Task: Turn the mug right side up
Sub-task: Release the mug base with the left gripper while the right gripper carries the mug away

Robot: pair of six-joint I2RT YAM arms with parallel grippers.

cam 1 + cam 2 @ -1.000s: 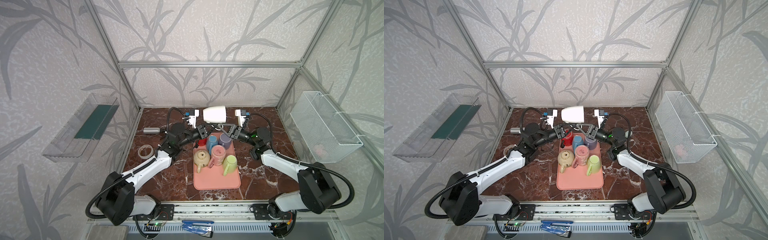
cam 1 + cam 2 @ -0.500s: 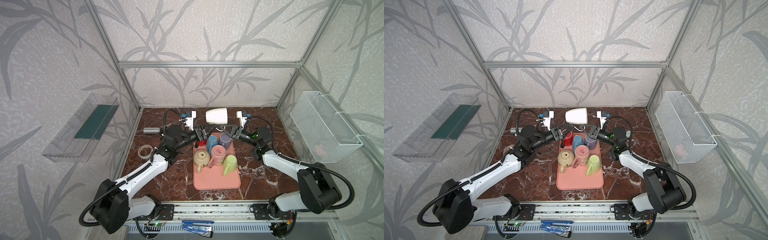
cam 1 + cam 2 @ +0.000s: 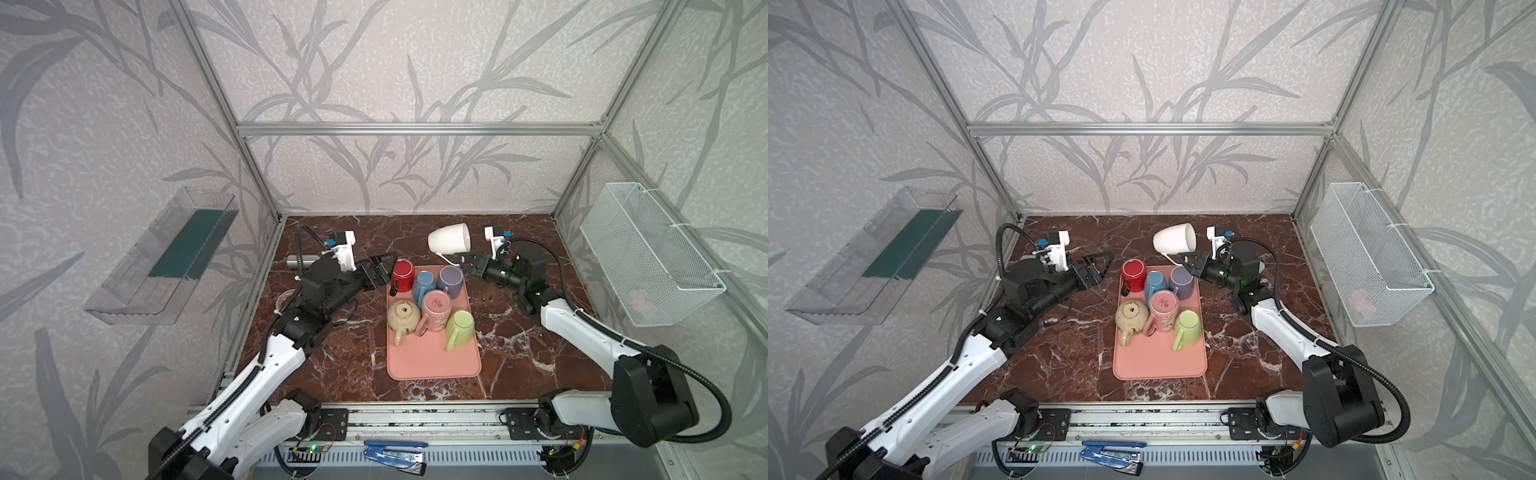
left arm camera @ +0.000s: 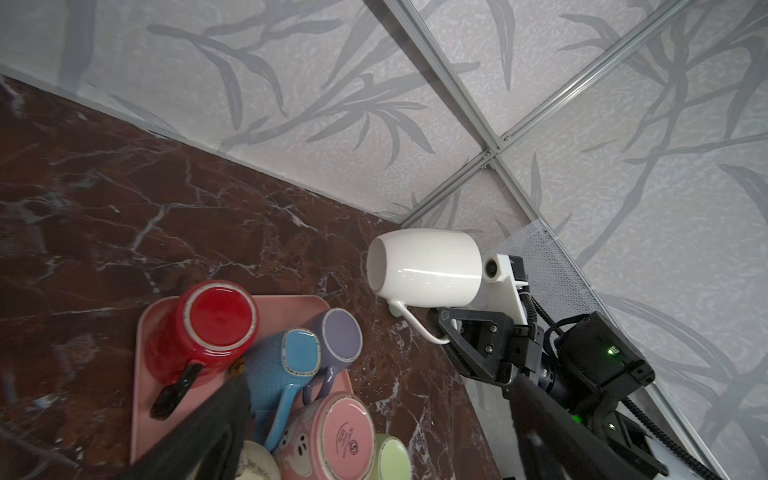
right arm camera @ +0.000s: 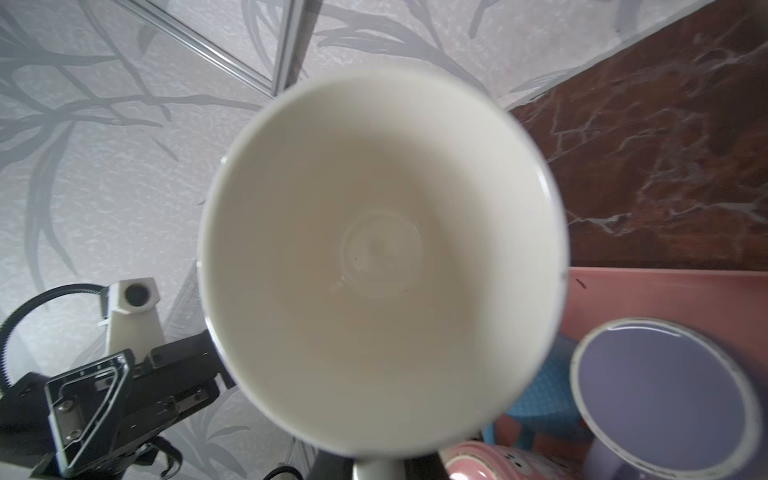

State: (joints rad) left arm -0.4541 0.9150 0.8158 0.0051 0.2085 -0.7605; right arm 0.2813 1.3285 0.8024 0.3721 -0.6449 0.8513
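Lifted clear of the brown marble table (image 3: 332, 361), white glazed ceramic mug (image 3: 449, 242) (image 4: 428, 266) lying sideways in the air just behind the far edge of the flat pink plastic tray (image 3: 432, 361), mouth toward the right arm, handle hanging down. Handle pinched in the closed right gripper (image 3: 462, 260). On the tray, a cluster of coloured mugs (image 3: 436, 305) bottom-up. Left gripper (image 3: 384, 262) spread wide and empty, just beside the red upturned mug (image 3: 402, 270), apart from the white one.
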